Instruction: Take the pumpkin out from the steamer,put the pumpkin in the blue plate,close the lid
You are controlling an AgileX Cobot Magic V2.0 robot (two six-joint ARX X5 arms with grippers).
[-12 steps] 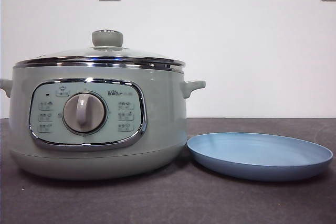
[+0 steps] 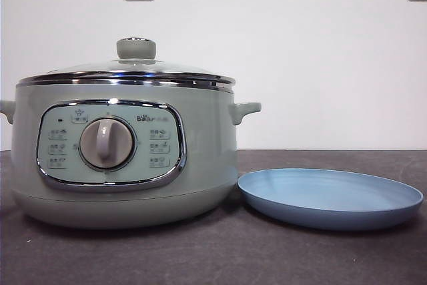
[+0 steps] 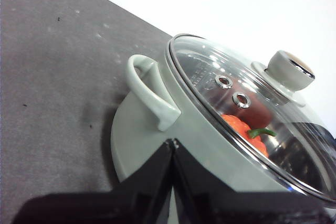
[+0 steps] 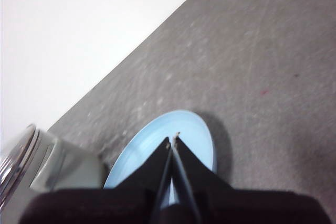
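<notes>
One pumpkin (image 3: 242,127), orange with a green stem, shut inside the steamer (image 2: 127,158) under the glass lid (image 2: 130,70). Nothing changed from half a second ago in the front view; by that, task not yet begun, lid first to lift. Smooth sage-green pot, chrome rim, rounded knob. Matte blue plate (image 2: 330,198) just beside, shallow and round, bare. Left gripper (image 3: 173,142) beside the pot's side handle, jaws pressed together, empty. Right gripper (image 4: 172,141) above the plate, likewise closed on nothing. Dark, scuffed table (image 2: 213,258) below.
</notes>
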